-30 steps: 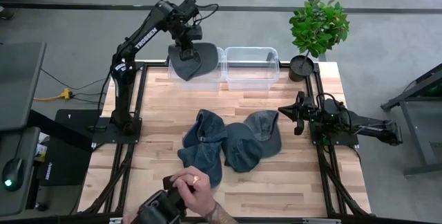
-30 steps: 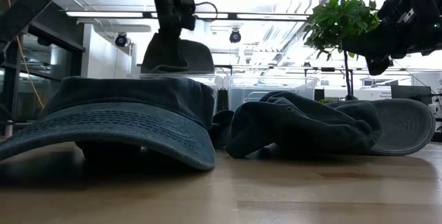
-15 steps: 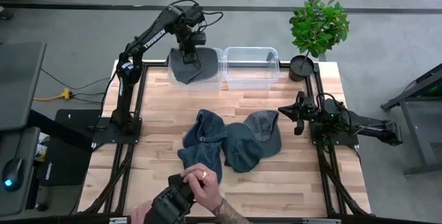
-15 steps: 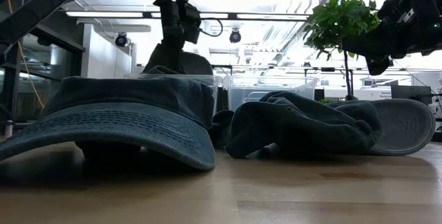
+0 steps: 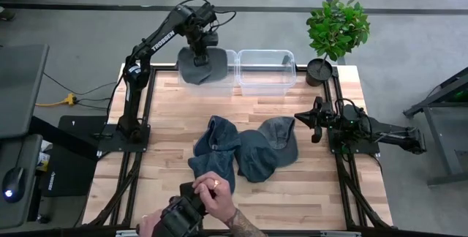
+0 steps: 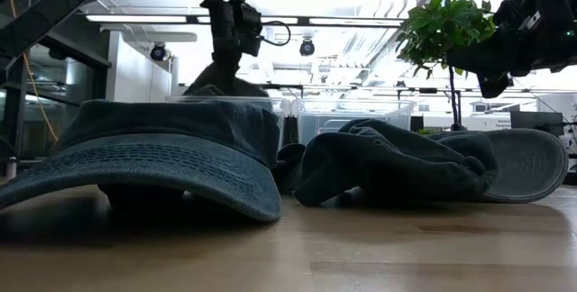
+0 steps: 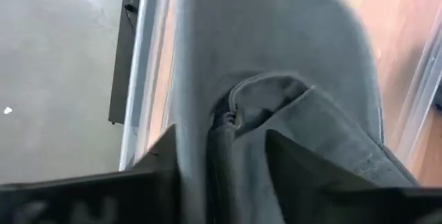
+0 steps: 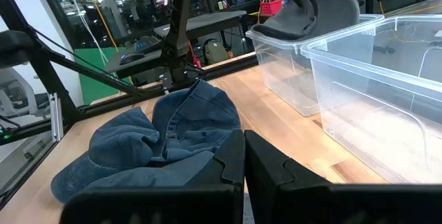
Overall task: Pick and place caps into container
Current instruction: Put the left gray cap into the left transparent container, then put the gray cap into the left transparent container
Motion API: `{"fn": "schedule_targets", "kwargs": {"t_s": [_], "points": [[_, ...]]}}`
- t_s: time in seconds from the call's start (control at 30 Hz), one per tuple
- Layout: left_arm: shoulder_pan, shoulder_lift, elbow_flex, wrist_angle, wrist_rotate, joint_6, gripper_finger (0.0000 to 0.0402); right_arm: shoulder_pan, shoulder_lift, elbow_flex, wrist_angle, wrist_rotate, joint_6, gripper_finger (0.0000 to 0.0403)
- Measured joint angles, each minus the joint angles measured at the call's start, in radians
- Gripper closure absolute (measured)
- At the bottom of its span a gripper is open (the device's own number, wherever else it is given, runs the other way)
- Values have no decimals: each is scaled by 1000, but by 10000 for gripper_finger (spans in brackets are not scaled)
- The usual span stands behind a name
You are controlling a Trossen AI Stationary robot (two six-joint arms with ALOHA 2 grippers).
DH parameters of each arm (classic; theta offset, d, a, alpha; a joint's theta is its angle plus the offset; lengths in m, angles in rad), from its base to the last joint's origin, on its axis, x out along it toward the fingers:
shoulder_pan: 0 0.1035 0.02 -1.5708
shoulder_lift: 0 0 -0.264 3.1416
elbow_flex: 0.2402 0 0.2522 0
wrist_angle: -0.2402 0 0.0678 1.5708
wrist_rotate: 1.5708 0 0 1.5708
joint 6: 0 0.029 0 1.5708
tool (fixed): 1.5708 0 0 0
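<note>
My left gripper (image 5: 199, 44) is letting go of a faded grey cap (image 5: 202, 66) over the left clear container (image 5: 223, 83) at the table's far edge. The cap's lower part is down behind the container's rim (image 6: 225, 99). Three blue caps lie in a heap mid-table: one on the left (image 5: 216, 148), one in the middle (image 5: 256, 156), one on the right (image 5: 283, 134). In the low view the nearest cap (image 6: 162, 148) rests on its brim. My right gripper (image 5: 315, 121) is shut and empty at the table's right edge. My left gripper is releasing a bunched fold of the grey cap's cloth (image 7: 231, 117) from between its two fingers (image 7: 162, 158), coming from above and pointing down. The cap is below the fingers, its lower part inside the left container. Whether it touches the container's bottom, I cannot tell.
A second clear container (image 5: 267, 69) stands right of the first. A potted plant (image 5: 336, 32) stands at the far right corner. A person's hand (image 5: 212, 197) with a dark device is at the table's near edge.
My left gripper has gone down over the left container and is now letting go of the grey cap. The cap, which hung spread above the rim, has sunk into the container and bunched up. The person's hand at the near edge has shifted a little.
</note>
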State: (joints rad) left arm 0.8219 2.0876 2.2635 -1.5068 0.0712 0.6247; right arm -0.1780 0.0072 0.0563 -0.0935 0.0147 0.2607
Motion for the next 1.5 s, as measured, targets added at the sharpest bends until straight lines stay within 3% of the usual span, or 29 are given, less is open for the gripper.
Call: {"fn": "schedule_targets", "kwargs": {"t_s": [0.2, 0.37, 1.03, 1.27, 1.5], "points": [[-3, 0, 0, 32, -49, 7, 149, 0, 0, 0, 0, 0, 0, 402], [-7, 0, 0, 64, -149, 7, 112, 0, 0, 0, 0, 0, 0, 402], [-76, -21, 2, 206, -172, -33, 108, 0, 0, 0, 0, 0, 0, 402], [-131, -51, 1, 206, -159, -181, 108, 0, 0, 0, 0, 0, 0, 402], [-186, -102, -2, 119, -69, -428, 108, 0, 0, 0, 0, 0, 0, 402]]}}
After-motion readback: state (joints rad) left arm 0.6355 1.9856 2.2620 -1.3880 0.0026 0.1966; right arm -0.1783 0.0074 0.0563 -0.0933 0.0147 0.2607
